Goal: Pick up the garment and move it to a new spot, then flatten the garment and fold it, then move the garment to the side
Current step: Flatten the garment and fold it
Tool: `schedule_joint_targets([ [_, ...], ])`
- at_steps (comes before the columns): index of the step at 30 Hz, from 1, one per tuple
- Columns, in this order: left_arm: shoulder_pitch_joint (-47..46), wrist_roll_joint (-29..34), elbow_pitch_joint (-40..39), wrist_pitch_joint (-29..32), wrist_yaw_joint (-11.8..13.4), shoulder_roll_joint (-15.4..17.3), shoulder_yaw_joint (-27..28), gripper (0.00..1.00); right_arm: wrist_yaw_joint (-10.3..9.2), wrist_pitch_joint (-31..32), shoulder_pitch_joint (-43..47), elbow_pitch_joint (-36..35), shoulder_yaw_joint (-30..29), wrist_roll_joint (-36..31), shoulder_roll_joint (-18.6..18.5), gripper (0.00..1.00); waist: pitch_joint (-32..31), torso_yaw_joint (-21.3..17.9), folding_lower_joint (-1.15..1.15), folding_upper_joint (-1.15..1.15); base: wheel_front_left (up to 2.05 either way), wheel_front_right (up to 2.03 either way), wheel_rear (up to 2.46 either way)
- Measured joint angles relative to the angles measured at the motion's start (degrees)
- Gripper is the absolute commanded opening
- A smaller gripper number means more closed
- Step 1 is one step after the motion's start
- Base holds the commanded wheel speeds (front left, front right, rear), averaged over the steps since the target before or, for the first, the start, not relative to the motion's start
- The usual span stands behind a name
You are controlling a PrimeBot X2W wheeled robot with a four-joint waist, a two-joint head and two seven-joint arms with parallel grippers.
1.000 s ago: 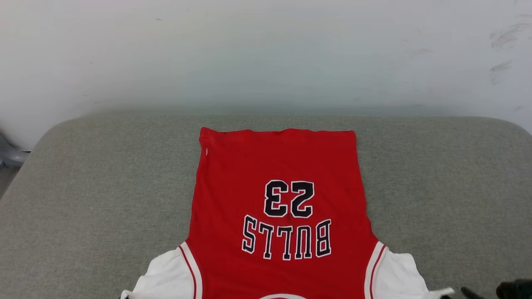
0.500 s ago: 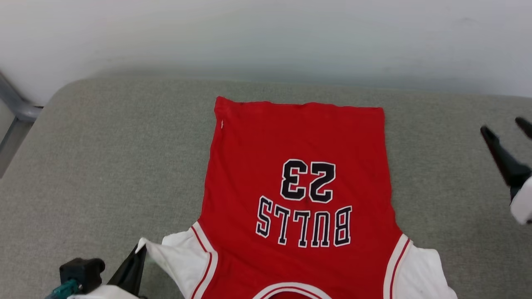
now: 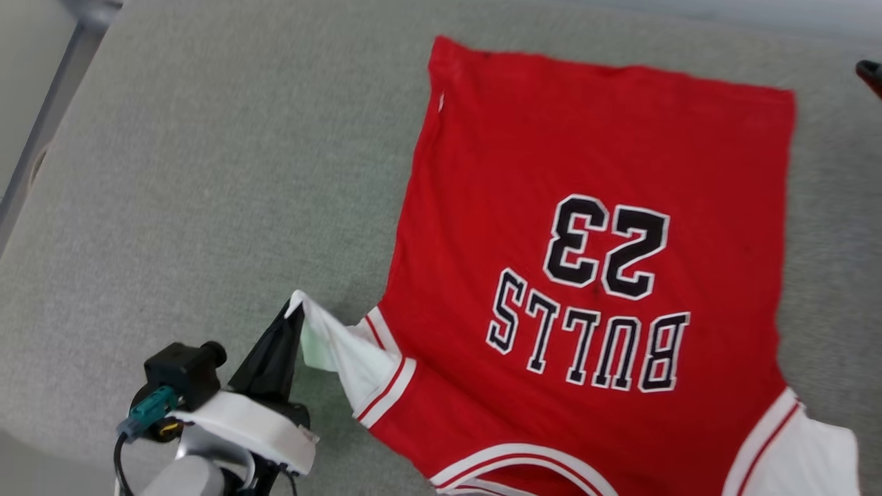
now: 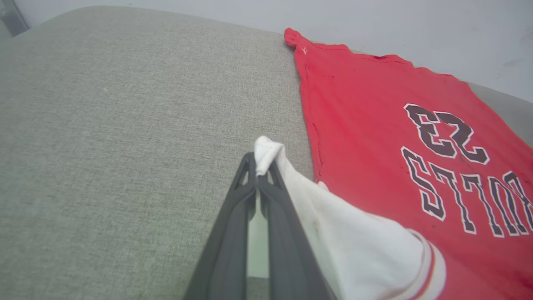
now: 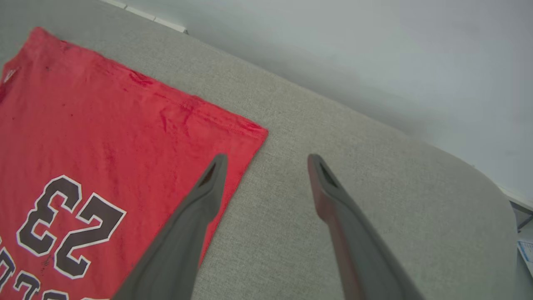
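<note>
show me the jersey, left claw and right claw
jersey (image 3: 592, 138): head view, red front panel
left claw (image 4: 259, 166): left wrist view, between fingertips shut on jersey
right claw (image 5: 267, 157): right wrist view, midway between open fingertips

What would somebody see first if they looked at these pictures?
The bright red jersey with BULLS 23 on it grabs the eye, spread flat on the grey cushion. At its near left, the left gripper has its jaws shut on the tip of the white sleeve, holding it up off the cushion. The right gripper hangs with jaws open by the jersey's far right corner.
</note>
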Motion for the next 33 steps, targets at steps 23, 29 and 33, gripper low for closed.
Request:
schedule_joint_targets([
  [23, -5.1, 10.0, 2.3, 0.0, -8.5, -11.3, 6.7, 0.0, -0.03, 16.9, -8.2, 7.2, 3.4, -3.9, -4.1, 0.78, 15.6, 8.4, -0.03, 0.0, 0.0, 0.0, 0.0],
  [29, -3.7, 11.8, 5.0, 0.0, -10.3, -12.9, 9.8, 0.0, -0.02, 9.8, -7.1, 9.4, 3.0, -3.0, -2.0, 0.0, 11.9, 7.0, -0.02, 0.0, 0.0, 0.0, 0.0],
  [33, -1.8, 12.2, 5.8, 0.0, -10.3, -12.8, 10.8, 0.0, -0.02, 5.4, -4.5, 9.2, 5.1, -0.8, -1.7, 0.0, 8.6, 5.8, -0.02, 0.0, 0.0, 0.0, 0.0],
])
